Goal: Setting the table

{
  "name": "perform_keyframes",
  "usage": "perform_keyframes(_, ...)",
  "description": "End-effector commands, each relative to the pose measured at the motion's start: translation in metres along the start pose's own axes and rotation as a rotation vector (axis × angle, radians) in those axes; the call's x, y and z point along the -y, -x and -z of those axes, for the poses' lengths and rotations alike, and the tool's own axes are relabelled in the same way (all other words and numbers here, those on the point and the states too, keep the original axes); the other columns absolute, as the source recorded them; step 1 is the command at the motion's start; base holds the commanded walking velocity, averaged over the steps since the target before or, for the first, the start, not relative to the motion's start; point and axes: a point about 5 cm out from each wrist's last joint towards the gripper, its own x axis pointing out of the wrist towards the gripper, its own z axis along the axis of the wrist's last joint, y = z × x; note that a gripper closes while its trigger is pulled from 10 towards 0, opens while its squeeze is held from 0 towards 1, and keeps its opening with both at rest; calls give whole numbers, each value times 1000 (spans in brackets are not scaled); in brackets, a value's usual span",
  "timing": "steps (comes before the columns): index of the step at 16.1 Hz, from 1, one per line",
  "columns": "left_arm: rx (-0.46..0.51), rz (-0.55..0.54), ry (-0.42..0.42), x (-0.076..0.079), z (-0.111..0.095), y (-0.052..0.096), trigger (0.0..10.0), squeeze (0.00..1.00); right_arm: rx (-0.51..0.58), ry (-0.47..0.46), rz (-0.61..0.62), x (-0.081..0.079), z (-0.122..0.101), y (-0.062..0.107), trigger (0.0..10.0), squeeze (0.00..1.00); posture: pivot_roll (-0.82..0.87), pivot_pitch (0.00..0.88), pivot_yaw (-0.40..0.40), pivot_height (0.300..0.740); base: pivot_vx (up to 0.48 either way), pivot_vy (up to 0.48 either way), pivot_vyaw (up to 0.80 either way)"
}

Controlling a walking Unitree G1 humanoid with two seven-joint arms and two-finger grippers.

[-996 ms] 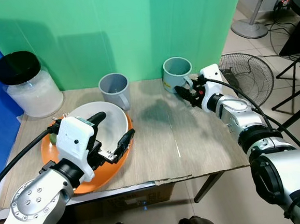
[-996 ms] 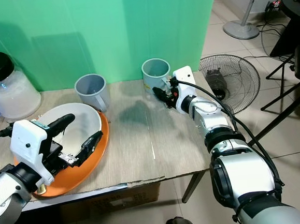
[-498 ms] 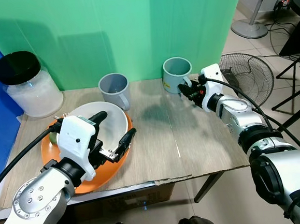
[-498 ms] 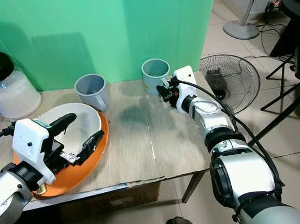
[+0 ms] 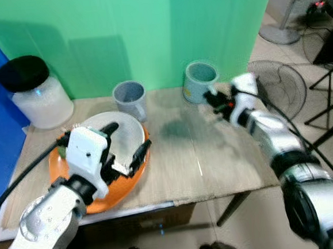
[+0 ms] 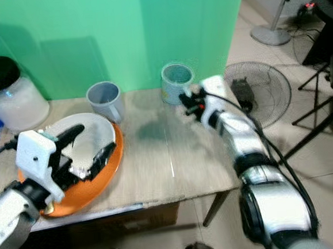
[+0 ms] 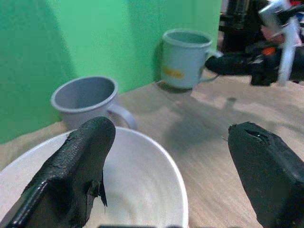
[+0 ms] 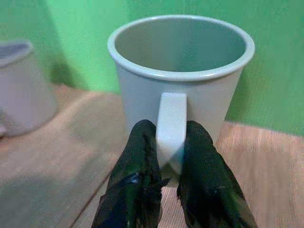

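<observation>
Head views, blurred. Wooden table [image 5: 215,155] before a green backdrop [image 5: 147,28], with a floor fan [image 6: 262,94] on the floor at 3 o'clock of it.

Orange plate [image 5: 100,196] at the table's 9 o'clock side, carrying a white bowl [image 5: 126,130].

Jar [image 5: 37,94] with a black lid at 10 o'clock.

Left gripper [image 5: 125,145] — over the bowl, fingers spread wide, one above the bowl's hollow and one past its rim, holding nothing.

Grey mug [image 5: 130,97] at 12 o'clock of the bowl, just beside the plate's far edge.

Pale green mug [image 8: 180,80] near the table's far edge at 1 o'clock, upright, handle toward the right arm.

Right gripper [image 8: 168,161] — fingers [image 8: 137,180] pressed against either side of that mug's handle, pinching it.
</observation>
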Motion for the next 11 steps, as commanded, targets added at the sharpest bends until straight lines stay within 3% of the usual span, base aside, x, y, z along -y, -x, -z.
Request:
perform_keyframes(1, -3, -15, 3, 3, 2, 0, 10000, 0, 80, 10, 1, 4, -17, 10, 0, 0, -3, 31, 27, 740, 0, 0, 0)
perform_keyframes(3, -2, -70, 12, 5, 5, -1, 10000, 0, 159, 47, 25, -1, -30, 35, 0, 0, -14, 16, 29, 740, 0, 0, 0)
perform_keyframes(4, -16, -120, -5, 2, 8, -2, 10000, 0, 154, 42, 78, -3, -32, 47, 10000, 0, -18, 12, 30, 740, 0, 0, 0)
perform_keyframes(6, -25, -204, -37, -1, 13, -2, 10000, 0, 156, 85, 129, -12, -33, 66, 10000, 0, -26, 0, 25, 740, 0, 0, 0)
perform_keyframes(9, -1, -325, 3, -5, 14, -4, 10000, 0, 158, 105, 210, -29, -32, 84, 10000, 0, -46, 0, 19, 740, 0, 0, -800)
perform_keyframes(11, 24, -376, -37, -6, 11, -11, 10000, 0, 146, 85, 248, -40, -29, 93, 10000, 0, -58, 0, 17, 740, 0, 0, -800)
